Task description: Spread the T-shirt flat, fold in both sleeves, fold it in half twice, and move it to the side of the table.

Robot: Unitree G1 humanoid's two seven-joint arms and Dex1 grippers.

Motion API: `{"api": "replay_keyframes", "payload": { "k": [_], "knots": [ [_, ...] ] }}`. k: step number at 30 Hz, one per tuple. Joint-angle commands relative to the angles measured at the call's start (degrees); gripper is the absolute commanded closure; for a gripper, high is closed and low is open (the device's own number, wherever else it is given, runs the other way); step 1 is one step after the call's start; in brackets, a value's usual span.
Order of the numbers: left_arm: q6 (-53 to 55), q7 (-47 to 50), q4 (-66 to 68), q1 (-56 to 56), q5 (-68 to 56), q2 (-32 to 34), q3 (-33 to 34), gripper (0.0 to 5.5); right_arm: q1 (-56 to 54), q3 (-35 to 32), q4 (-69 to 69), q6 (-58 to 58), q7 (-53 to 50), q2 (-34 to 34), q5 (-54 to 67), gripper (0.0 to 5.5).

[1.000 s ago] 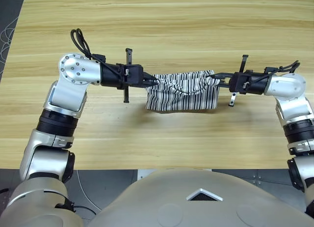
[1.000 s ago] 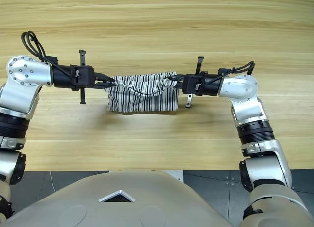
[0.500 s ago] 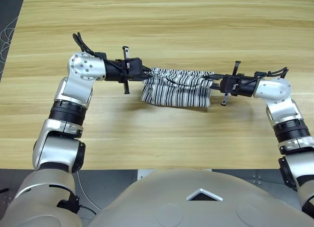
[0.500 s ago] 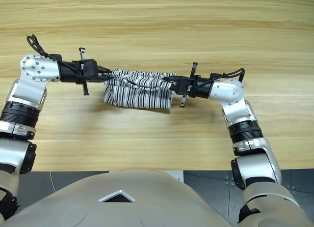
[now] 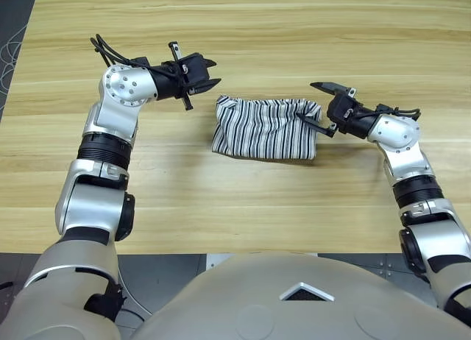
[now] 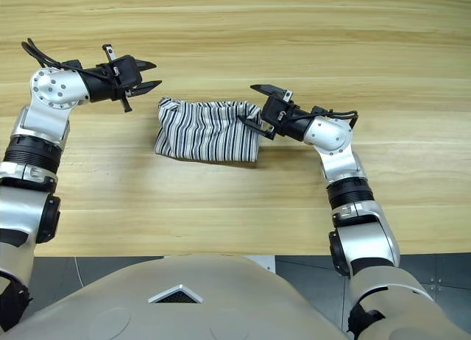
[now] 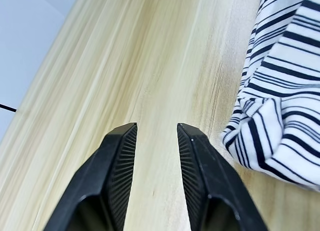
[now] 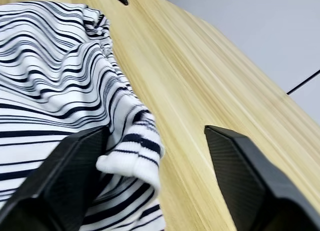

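Note:
The black-and-white striped T-shirt lies folded into a small rectangle on the wooden table, near its middle. My left gripper is open and empty, just off the shirt's far left corner and apart from the cloth; the left wrist view has its gripper over bare wood with the T-shirt beside it. My right gripper is open wide at the shirt's right edge, its lower finger close against the cloth. In the right wrist view the gripper straddles a rolled hem of the T-shirt.
Bare wood surrounds the shirt on every side. The table's left edge borders dark floor, and its front edge runs close to my body.
Both grippers have let go of the shirt and opened. The shirt, held stretched between them before, now rests folded on the table. The left gripper has moved off the shirt, farther from my body.

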Motion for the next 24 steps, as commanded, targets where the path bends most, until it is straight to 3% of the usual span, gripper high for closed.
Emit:
{"api": "replay_keyframes", "payload": {
  "k": [1,9,11,19,24],
  "knots": [
    [-1.5,2.0,2.0,-1.5,1.0,0.3,1.0,4.01,-2.2,-1.9,2.7,1.5,-2.7,-0.6,-0.9,1.36],
    [-4.3,5.6,3.8,-0.3,0.6,1.1,2.9,4.01,-5.4,-4.3,9.2,1.9,-9.6,-2.4,-3.8,0.02],
    [-4.3,4.6,0.9,1.7,-1.1,1.2,3.9,4.01,-4.0,-5.1,5.2,0.8,-9.1,-1.8,-2.0,0.02],
    [3.8,-5.6,-33.8,24.1,-13.0,8.1,7.0,4.01,0.7,-4.7,-11.4,-1.2,-9.7,0.8,-0.1,0.02],
    [6.8,-5.4,-43.4,31.8,-13.8,10.1,8.0,4.01,1.9,-0.5,-15.7,-0.5,-7.4,4.1,0.0,0.97]
  ]
}}
